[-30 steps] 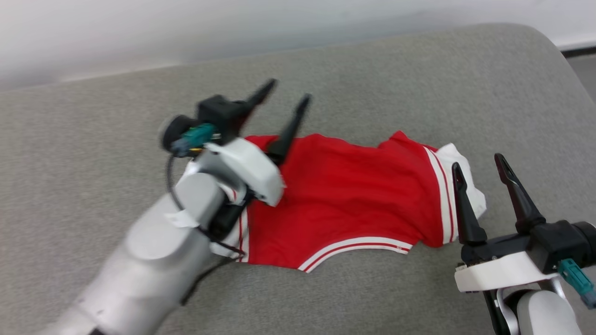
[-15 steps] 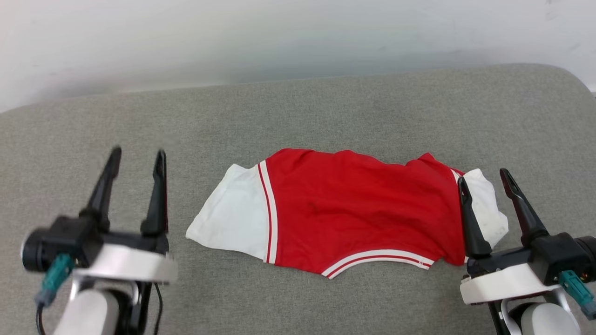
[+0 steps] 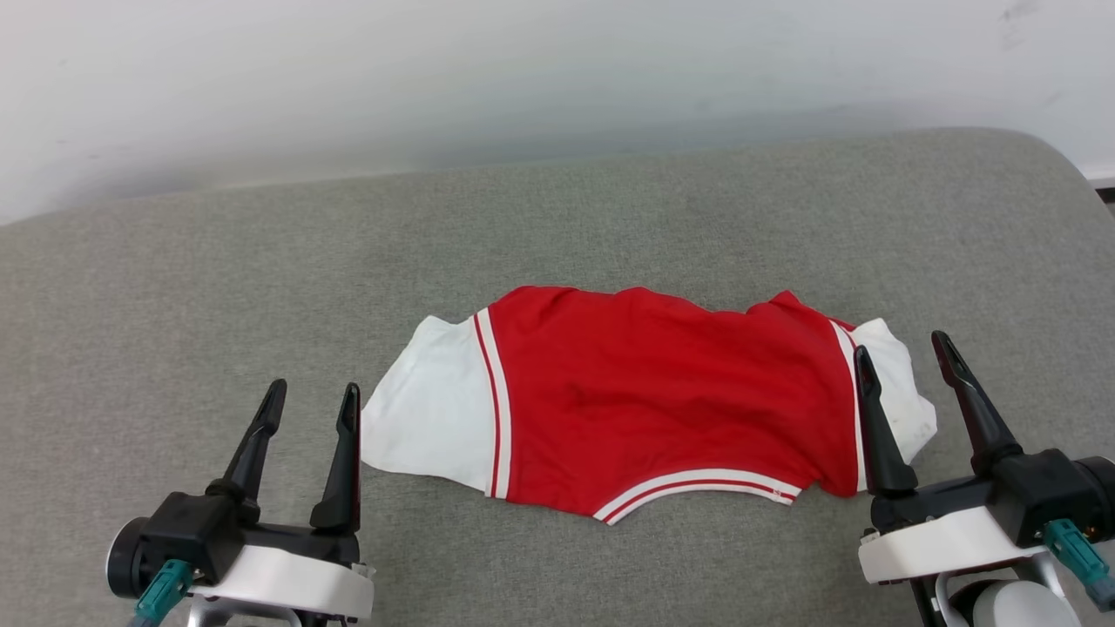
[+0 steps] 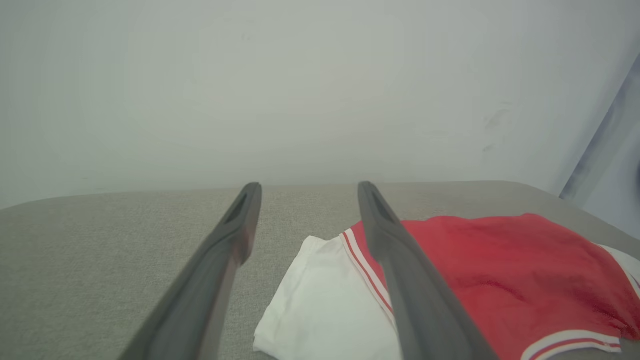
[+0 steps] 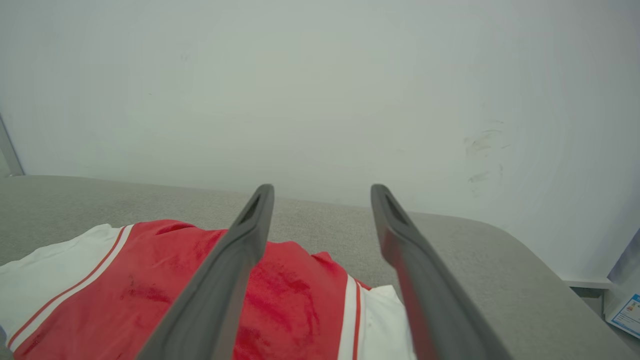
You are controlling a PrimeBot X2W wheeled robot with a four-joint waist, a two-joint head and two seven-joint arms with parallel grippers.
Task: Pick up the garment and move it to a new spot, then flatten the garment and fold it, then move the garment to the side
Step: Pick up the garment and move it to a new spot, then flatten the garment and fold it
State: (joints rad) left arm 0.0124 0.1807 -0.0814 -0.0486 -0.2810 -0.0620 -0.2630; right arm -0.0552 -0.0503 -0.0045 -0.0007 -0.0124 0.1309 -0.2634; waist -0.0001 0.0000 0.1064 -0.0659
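**Laid out flat, nothing gripped**

The garment (image 3: 662, 401), a red jersey-style T-shirt w/ white short sleeves and white-and-red striped trim, lies spread out on a grey woven-fabric cushion (image 3: 174, 305) that runs under it and out past it on every side. One sleeve points to its left and one to its right. The curved striped collar trim sits on its near edge, toward the robot. The red body has a few soft wrinkles, and its far edge is wavy rather than straight. Behind the garment, past the grey fabric, stands a plain pale wall (image 3: 435, 78).

The left gripper (image 3: 314, 386), two long dark fingers on a black-and-white body, is at the garment's near-left, just beside the left white sleeve. Its fingers are spread wide w/ nothing btwn them (in the left wrist view the white sleeve shows through the gap, lying ahead on the fabric, not clamped).

The right gripper (image 3: 901, 343) is at the garment's near-right end. Its fingers are likewise spread wide and hold nothing. In the head view its inner finger crosses the striped seam of the right sleeve, and the sleeve's white tip shows in the gap. The right wrist view looks over that same seam and sleeve. Can't tell whether a finger touches the cloth.
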